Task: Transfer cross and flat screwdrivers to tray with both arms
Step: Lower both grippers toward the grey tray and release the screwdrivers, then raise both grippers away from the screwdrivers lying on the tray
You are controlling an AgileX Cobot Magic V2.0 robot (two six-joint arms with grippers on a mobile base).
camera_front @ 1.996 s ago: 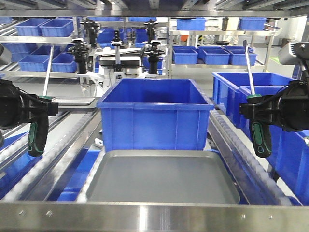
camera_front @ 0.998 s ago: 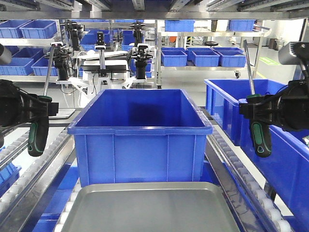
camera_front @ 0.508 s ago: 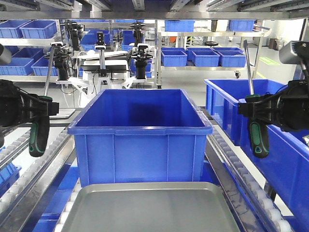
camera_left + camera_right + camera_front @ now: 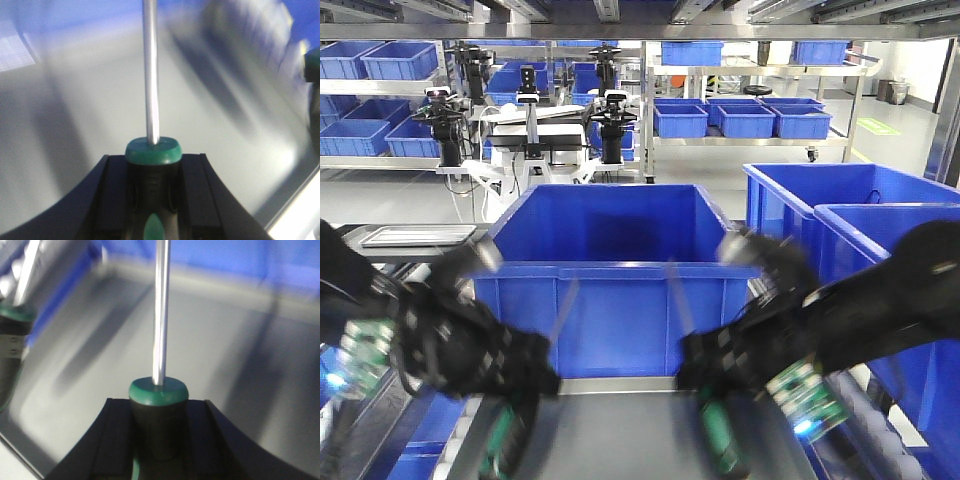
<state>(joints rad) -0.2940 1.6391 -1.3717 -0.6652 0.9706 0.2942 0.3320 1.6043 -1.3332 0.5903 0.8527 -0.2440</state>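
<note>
Left gripper [image 4: 152, 200]: clamped on the black-and-green handle of the left screwdriver [image 4: 150, 75], just below the green collar. The steel shaft runs to 12 o'clock in the wrist view, over the grey tray [image 4: 75, 125].

Tray in the front view [image 4: 620, 420]: at 6 o'clock, directly in front of the large blue bin [image 4: 610, 290]. Both arms are blurred above it, so contact between tools and tray cannot be judged.

Right gripper [image 4: 159, 440]: likewise closed on the handle of the right screwdriver [image 4: 161, 310], shaft pointing to 12 o'clock over the tray floor.

Handling assessment: both tools appear rigid, light and handle-heavy. The smooth, thin shaft would likely slip or roll; the moulded handle is the sound place to hold. On the flat metal floor a released tool may roll.
</note>
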